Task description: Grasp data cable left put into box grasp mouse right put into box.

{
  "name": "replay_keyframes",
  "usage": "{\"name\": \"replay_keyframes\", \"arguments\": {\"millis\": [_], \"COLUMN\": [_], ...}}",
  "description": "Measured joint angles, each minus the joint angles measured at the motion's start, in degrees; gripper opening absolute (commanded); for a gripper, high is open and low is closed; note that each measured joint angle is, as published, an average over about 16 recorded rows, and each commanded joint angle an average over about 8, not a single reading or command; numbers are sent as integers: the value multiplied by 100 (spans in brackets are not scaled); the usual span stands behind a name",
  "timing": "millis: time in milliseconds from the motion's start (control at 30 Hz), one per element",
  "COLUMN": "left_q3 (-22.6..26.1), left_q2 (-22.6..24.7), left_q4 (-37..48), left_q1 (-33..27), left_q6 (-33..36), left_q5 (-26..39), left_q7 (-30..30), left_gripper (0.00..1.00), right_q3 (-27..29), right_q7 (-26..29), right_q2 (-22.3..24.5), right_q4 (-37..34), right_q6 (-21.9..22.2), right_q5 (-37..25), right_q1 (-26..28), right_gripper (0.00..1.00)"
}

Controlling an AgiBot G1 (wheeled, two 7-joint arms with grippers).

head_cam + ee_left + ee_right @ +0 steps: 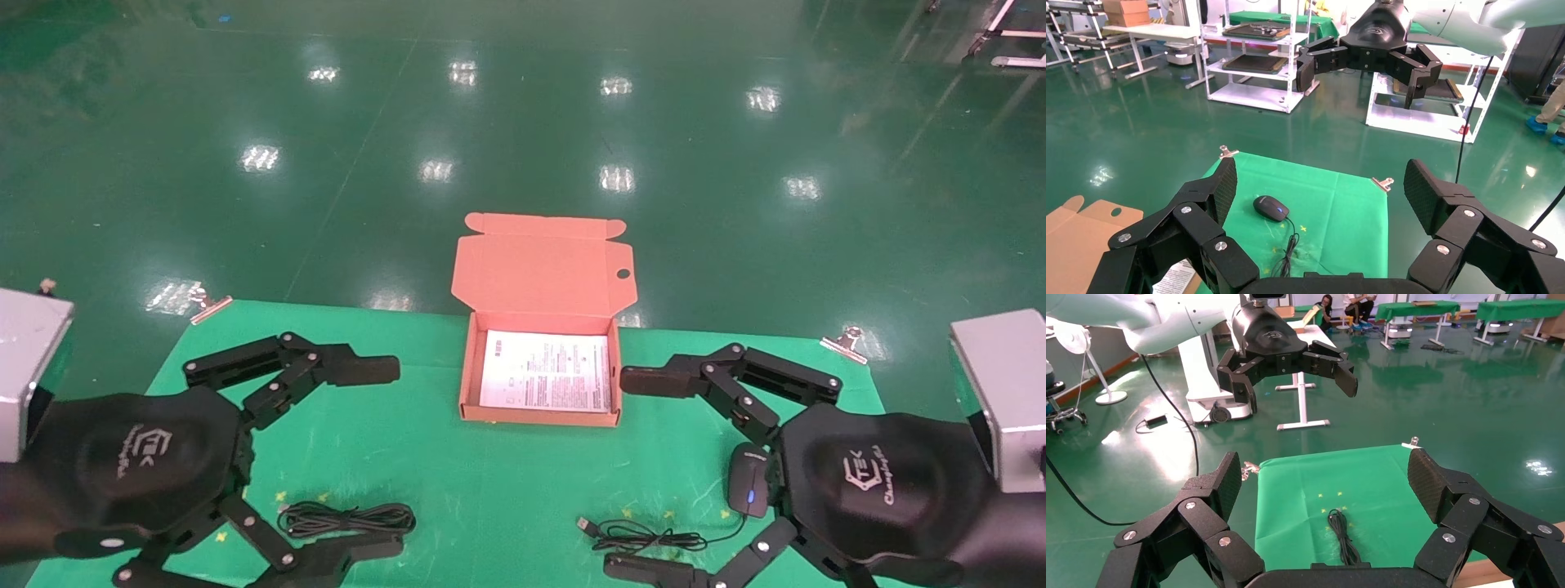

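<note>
Black and spread wide, the left gripper [372,457] hangs over the left half of the bench [441,482], holding nothing; its own wrist view [1321,202] shows both padded fingers far apart. The data cable [347,518] lies in a long looped bundle between the two fingers as seen from the head, close to the near edge of the green cloth, and it shows again in the right wrist view [1342,533] as a thin dark strand on bare cloth.

The right gripper [633,474] mirrors it over the right half, equally wide and empty [1324,496]. The mouse [748,480] sits just beside that gripper's palm housing, blue wheel lit, partly covered by the housing in the head view; the left wrist view [1270,207] shows it lying flat on the cloth. Its cord [645,536] trails toward the middle near edge, ending in a USB plug.

The box [467,384] rests at the far middle of the bench, between the two grippers, lid upright at the far edge, a white printed sheet [546,370] inside. Open green cloth separates the box from both cable and mouse. Metal clips [845,340] pin the far corners.
</note>
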Motion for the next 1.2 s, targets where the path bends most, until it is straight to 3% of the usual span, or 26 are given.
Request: {"name": "replay_keyframes", "arguments": {"millis": [867, 1200], "left_q3": [1, 224], "left_q2": [0, 39], "left_q4": [-4, -68], "left_q1": [-2, -307], "left_q6": [6, 151], "left_q5": [2, 523], "left_q7": [3, 76], "left_gripper": [100, 100], "right_q3": [-8, -198], "right_q7": [-10, -171], "right_q2": [3, 13], "right_q4": [5, 107], "right_q6": [3, -116], "right_q5": [-22, -582], "right_q1": [11, 309], "right_gripper": [100, 100]}}
